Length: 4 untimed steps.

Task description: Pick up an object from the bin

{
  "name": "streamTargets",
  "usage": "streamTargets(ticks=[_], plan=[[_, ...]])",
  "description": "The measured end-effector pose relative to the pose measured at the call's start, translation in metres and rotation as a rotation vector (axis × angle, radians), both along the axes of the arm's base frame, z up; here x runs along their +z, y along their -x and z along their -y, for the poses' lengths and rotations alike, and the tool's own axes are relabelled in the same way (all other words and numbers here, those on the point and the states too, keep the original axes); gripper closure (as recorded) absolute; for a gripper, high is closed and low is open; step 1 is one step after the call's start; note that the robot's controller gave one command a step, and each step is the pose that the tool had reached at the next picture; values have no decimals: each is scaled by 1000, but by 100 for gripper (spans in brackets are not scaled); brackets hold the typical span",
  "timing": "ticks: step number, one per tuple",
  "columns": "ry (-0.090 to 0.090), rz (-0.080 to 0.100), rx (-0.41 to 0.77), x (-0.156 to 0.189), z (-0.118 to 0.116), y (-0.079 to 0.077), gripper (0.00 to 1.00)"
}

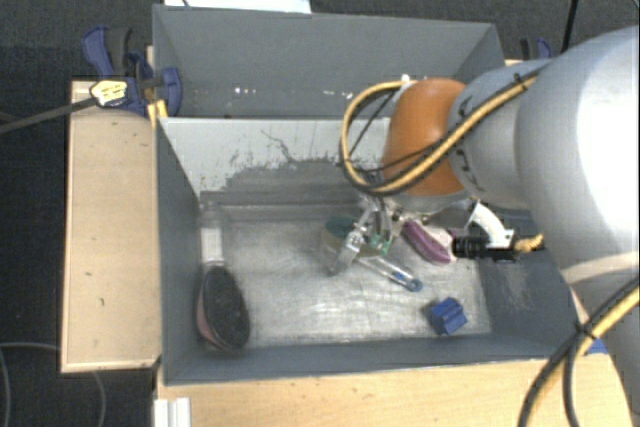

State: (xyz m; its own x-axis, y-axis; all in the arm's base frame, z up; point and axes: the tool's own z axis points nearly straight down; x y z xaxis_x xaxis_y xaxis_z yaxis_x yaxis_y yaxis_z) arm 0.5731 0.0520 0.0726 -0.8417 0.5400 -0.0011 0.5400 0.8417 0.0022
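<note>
My gripper point(343, 257) reaches down into the middle of the bin, near the back wall, slanting down and to the left. Its tip rests among a small cluster of things. A greyish-green rounded piece point(334, 235) lies just to its left. A clear tube with a blue tip point(396, 273) lies just to its right, pointing to the lower right. A purple oblong thing point(429, 242) lies further right, under the wrist. I cannot make out whether anything is held.
A small blue block point(446, 315) sits near the bin's front right corner. A dark oval brush point(222, 309) lies in the front left corner, with a small white piece point(210, 243) behind it. The arm and its orange cover overhang the right side.
</note>
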Motion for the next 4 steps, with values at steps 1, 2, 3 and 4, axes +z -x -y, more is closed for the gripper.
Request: streamTargets(ticks=[1,2,3,4], plan=[[1,1,4,1,0,-1,0],[0,6,5,4,0,-3,100],[0,4,11,47,0,-4,100],[0,5,19,98,0,-6,100]])
